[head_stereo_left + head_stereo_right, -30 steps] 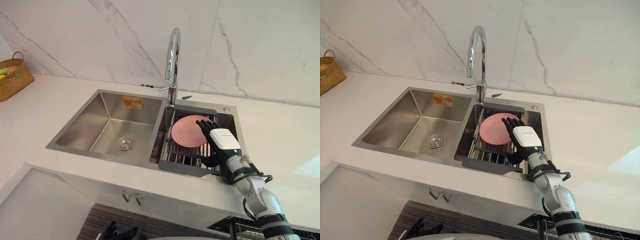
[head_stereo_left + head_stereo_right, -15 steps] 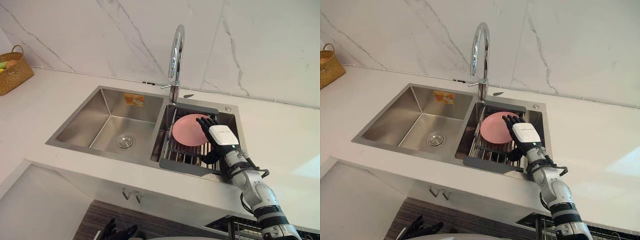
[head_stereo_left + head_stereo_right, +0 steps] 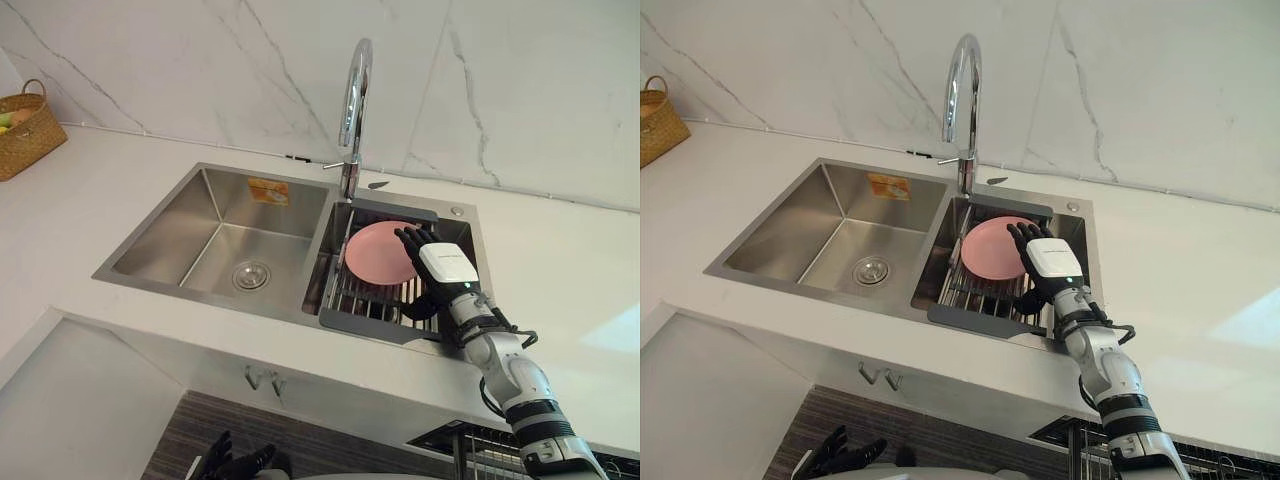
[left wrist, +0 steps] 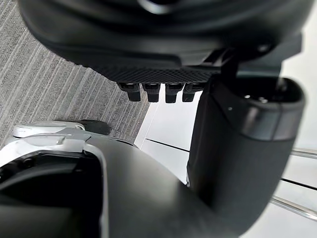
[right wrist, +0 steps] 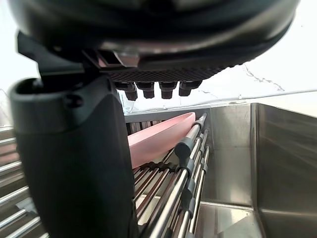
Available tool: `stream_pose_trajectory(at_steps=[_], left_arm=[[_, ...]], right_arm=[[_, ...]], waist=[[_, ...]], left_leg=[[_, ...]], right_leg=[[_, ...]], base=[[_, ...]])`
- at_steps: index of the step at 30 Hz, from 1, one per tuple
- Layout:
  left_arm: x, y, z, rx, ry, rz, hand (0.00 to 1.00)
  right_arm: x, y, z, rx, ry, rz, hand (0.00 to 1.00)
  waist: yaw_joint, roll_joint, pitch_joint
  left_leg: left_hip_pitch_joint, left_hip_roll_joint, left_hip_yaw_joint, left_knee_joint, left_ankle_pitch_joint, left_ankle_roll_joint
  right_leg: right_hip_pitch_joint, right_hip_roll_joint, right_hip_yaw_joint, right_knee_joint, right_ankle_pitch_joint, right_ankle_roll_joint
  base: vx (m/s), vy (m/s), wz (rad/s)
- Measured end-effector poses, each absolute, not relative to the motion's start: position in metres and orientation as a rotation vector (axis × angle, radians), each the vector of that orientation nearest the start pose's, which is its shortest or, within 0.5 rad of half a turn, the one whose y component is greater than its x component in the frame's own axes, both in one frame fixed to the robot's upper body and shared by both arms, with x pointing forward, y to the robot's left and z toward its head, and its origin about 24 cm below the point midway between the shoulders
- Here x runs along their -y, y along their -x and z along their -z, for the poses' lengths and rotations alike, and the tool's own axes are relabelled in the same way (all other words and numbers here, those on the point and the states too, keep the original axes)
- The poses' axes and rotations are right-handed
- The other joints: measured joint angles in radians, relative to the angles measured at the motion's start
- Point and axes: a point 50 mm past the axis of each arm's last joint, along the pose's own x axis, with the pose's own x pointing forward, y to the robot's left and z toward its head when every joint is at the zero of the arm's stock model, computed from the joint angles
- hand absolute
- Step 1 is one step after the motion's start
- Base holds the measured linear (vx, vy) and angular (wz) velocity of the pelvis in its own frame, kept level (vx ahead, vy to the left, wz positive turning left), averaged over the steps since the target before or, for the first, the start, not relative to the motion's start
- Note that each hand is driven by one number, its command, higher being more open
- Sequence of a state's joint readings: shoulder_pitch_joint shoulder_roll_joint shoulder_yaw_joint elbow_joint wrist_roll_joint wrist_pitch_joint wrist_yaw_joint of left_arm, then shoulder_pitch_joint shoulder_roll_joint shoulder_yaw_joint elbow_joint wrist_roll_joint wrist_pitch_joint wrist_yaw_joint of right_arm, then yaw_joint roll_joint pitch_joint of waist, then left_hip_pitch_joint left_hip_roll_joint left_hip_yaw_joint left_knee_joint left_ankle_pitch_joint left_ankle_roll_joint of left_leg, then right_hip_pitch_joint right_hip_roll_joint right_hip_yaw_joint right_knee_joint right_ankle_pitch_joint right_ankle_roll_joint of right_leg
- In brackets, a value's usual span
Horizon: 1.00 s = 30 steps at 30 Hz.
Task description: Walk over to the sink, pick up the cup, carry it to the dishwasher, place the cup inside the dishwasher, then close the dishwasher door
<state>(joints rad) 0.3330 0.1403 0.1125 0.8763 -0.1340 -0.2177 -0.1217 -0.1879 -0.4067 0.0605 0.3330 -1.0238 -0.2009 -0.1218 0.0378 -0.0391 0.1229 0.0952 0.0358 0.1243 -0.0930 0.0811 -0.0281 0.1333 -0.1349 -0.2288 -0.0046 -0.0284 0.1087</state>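
Both eye views look down from the head, sharing the sink and tap. Each wrist view sits very close: the right hand camera faces the rack, the left hand camera the floor.

Right hand extended, fingers straight; left hand hangs low.

The orange sticker on the sink wall is too small to read.
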Motion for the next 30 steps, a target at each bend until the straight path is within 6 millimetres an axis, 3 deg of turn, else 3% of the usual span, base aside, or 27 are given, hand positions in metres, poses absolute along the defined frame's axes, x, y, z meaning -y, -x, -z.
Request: stream_pose_trajectory(at_steps=[7, 21, 30], left_arm=[[-0.225, -0.047, 0.146, -0.943, 0.068, -0.2, 1.0], [-0.224, -0.047, 0.146, -0.94, 0.071, -0.201, 1.0], [-0.222, -0.047, 0.147, -0.941, 0.071, -0.195, 1.0]], right_arm=[[0.209, -0.289, -0.045, 0.136, 1.42, -0.144, 1.0], [0.221, -0.286, -0.042, 0.025, 1.069, -0.081, 1.0], [0.221, -0.286, -0.045, 0.028, 1.043, -0.107, 1.0]], waist=[[0.0, -0.004, 0.002], [-0.011, 0.003, 0.005], [-0.014, 0.013, 0.009]], left_leg=[[-0.012, 0.0, 0.003, 0.0, 0.0, 0.0], [-0.015, 0.002, 0.004, 0.0, 0.002, 0.002], [-0.012, 0.003, 0.01, 0.0, 0.002, 0.002]], right_leg=[[-0.013, -0.001, 0.0, 0.0, 0.001, 0.0], [-0.016, 0.001, -0.003, 0.001, 0.016, -0.002], [-0.015, 0.001, -0.001, 0.004, 0.016, -0.002]], base=[[0.0, 0.0, 0.0], [0.0, 0.0, 0.0], [0.0, 0.0, 0.0]])
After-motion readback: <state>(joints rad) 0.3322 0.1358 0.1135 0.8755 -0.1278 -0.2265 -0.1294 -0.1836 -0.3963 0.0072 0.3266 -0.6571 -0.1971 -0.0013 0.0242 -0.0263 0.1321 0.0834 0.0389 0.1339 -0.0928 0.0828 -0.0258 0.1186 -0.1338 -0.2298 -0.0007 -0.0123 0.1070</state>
